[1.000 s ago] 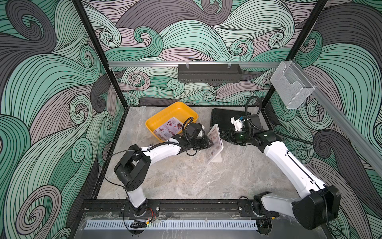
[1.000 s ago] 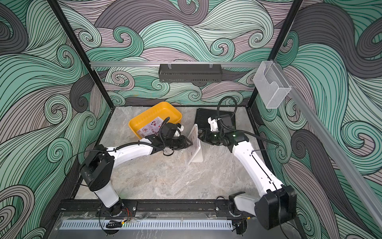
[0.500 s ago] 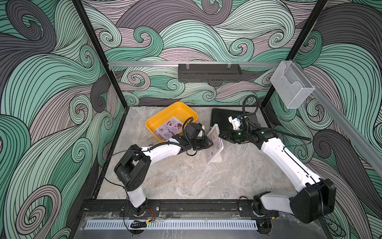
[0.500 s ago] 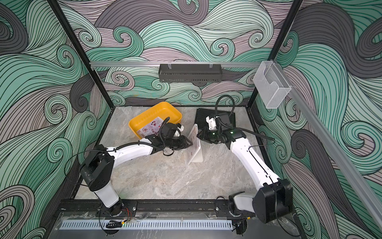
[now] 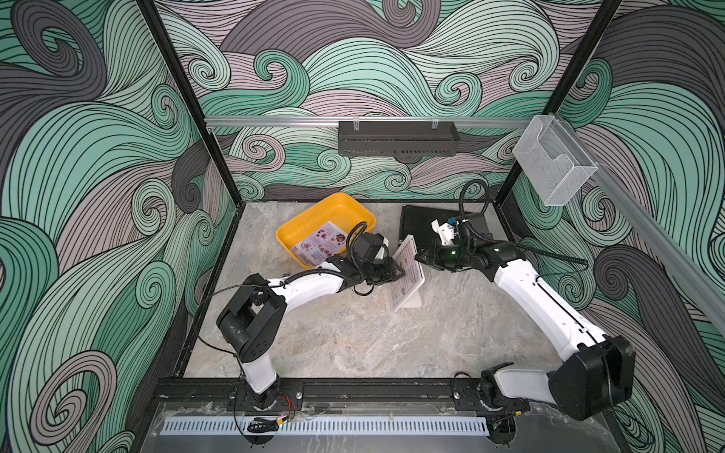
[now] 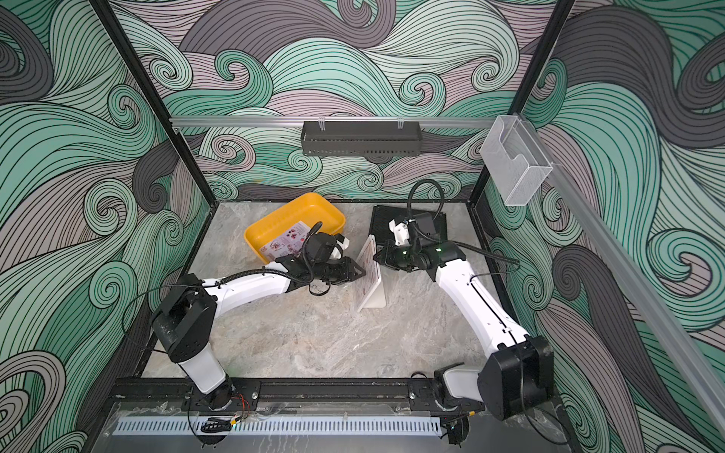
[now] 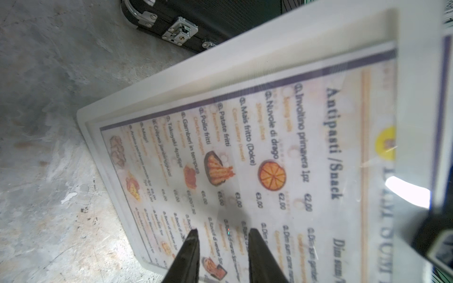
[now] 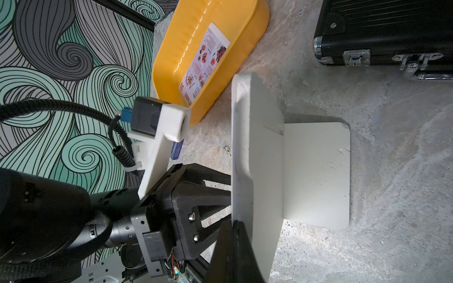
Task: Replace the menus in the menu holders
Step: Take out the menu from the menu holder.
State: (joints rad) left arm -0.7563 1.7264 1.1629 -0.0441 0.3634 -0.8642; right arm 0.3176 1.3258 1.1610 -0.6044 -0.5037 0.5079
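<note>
At mid worktop (image 5: 353, 333) the holder (image 5: 408, 274) stands tilted, the white menu (image 7: 269, 159) inside. With a narrow gap, the left tool (image 7: 221, 235) has its tips at the holder's front; the right tool (image 8: 234, 230) is closed at its top edge. The pink menu (image 5: 319, 245) lies in the tray (image 5: 325, 208).

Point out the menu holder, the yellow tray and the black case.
menu holder (image 8: 316, 171): right wrist view, on its flat foot.
yellow tray (image 5: 329, 211): a top view, on its bare inner floor.
black case (image 8: 392, 24): right wrist view, on its ribbed lid.
</note>
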